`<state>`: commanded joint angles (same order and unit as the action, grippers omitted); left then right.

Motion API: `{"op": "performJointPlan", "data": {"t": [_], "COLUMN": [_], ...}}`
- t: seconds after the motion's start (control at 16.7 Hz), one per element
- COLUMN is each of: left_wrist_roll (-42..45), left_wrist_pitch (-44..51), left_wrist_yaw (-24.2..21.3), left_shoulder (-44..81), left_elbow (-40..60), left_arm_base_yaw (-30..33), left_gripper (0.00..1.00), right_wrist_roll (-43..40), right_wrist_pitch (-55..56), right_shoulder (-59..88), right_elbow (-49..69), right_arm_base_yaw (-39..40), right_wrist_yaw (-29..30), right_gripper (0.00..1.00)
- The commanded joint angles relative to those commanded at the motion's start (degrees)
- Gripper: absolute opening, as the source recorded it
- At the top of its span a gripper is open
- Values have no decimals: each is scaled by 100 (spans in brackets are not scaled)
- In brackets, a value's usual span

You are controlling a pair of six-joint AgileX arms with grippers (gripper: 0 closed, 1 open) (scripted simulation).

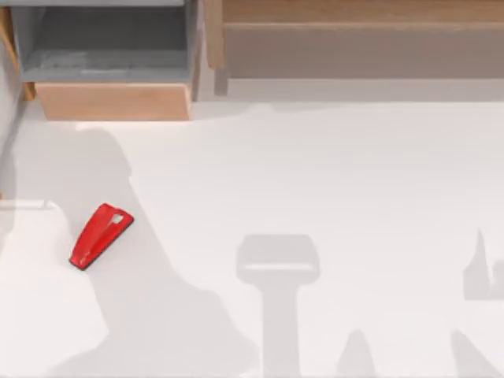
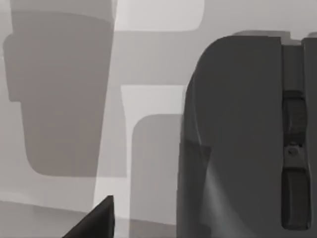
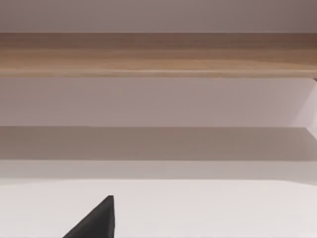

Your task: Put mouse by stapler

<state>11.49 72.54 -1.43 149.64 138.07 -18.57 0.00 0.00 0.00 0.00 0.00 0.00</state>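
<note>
Stapler: the red stapler (image 1: pixel 101 235) lies flat on the white table (image 1: pixel 331 189), well out from the open wooden drawer (image 1: pixel 110 71) and on the drawer's side of the table. It lies at a slant, with bare table all round it, so I judge there is room to set something down beside it.

Mouse: the dark grey mouse (image 2: pixel 242 144) looms very close in my left wrist view, wheel groove in sight, with the table farther behind it. I judge it is carried up off the table by my left arm, which would be why the top view has none on the table near the stapler.

Left pincer: one dark fingertip (image 2: pixel 96 220) shows, apart from the mouse in that view. I cannot tell whether the fingers are parted or clamped.

Right pincer: one fingertip (image 3: pixel 96 220) shows, facing the long wooden shelf (image 3: pixel 158 54); parked, I judge. Fingers: cannot tell.

Next: carry the mouse toward the stapler and lower it alongside.
</note>
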Motion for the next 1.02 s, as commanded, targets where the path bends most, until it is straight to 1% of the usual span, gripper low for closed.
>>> {"op": "performJointPlan", "data": {"t": [0.72, 1.02], "left_wrist_roll": [-5, -5], "left_wrist_pitch": [-282, -282], "left_wrist_yaw": [-1, -1], "left_shoulder": [55, 55], "left_elbow": [-224, -224], "left_arm_base_yaw": [5, 5], "left_gripper": [100, 62], "right_wrist_roll": [0, 0], "right_wrist_pitch": [0, 0], "right_shoulder": [0, 0], "right_elbow": [0, 0], "right_arm_base_yaw": [0, 0], "right_wrist_yaw": [0, 0], "right_gripper": [100, 100]}}
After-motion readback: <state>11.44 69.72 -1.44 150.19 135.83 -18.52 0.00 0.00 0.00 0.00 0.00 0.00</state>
